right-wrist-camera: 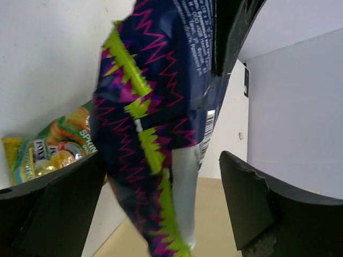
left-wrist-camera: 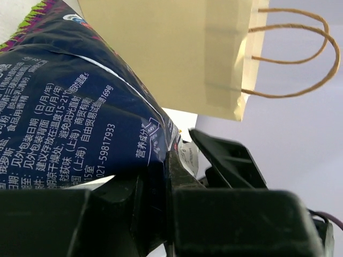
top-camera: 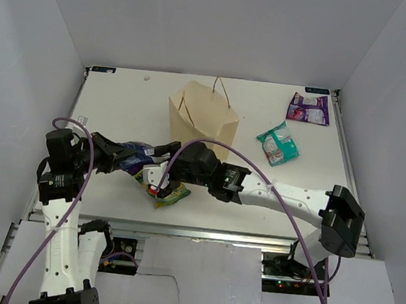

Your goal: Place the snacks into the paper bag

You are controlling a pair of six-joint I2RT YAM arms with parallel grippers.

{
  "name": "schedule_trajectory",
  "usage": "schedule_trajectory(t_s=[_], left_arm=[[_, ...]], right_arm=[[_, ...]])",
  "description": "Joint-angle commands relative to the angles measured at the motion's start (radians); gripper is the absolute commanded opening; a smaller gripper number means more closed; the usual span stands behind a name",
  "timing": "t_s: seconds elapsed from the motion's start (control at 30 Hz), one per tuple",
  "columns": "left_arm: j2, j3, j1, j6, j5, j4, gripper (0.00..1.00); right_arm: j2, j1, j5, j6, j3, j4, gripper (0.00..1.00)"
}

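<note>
My left gripper (top-camera: 124,158) (left-wrist-camera: 168,160) is shut on the edge of a dark blue snack packet (top-camera: 139,155) (left-wrist-camera: 75,107) and holds it well above the table, in front of the tan paper bag (top-camera: 203,119) (left-wrist-camera: 177,53). That packet (right-wrist-camera: 155,107) hangs between the wide-apart fingers of my right gripper (top-camera: 158,178) (right-wrist-camera: 161,176), which is open around its lower end. A green-yellow packet (top-camera: 171,194) (right-wrist-camera: 48,150) lies on the table under both grippers. The bag stands upright with its string handles (left-wrist-camera: 300,53) up.
A teal packet (top-camera: 278,145) lies to the right of the bag. A purple-white packet (top-camera: 309,109) sits near the back right corner. White walls enclose the table (top-camera: 120,107) on three sides.
</note>
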Motion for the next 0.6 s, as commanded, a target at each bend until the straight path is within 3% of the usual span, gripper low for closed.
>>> schedule_trajectory(t_s=[0.0, 0.07, 0.13, 0.23, 0.27, 0.3, 0.4, 0.57], left_arm=[[-0.040, 0.049, -0.004, -0.040, 0.117, 0.062, 0.00], [-0.049, 0.052, -0.003, -0.044, 0.124, 0.063, 0.00], [-0.051, 0.058, -0.004, -0.047, 0.132, 0.062, 0.00], [-0.051, 0.070, -0.004, -0.049, 0.135, 0.063, 0.00], [-0.051, 0.073, -0.004, -0.049, 0.134, 0.063, 0.02], [-0.051, 0.078, -0.004, -0.044, 0.132, 0.062, 0.07], [-0.048, 0.095, -0.003, -0.032, 0.120, 0.062, 0.24], [-0.028, 0.144, -0.004, -0.008, 0.104, 0.063, 0.49]], right_arm=[[0.053, 0.011, 0.102, -0.020, 0.098, 0.067, 0.90], [0.088, 0.013, 0.113, -0.017, 0.124, 0.037, 0.91], [0.099, 0.011, 0.095, -0.011, 0.156, 0.006, 0.99], [0.099, 0.011, -0.003, 0.006, 0.204, -0.098, 0.56], [0.091, 0.013, -0.028, 0.012, 0.216, -0.141, 0.34], [0.084, 0.011, -0.067, 0.016, 0.224, -0.185, 0.26], [0.050, 0.011, -0.135, 0.013, 0.236, -0.236, 0.08], [-0.016, 0.005, -0.219, 0.043, 0.242, -0.296, 0.08]])
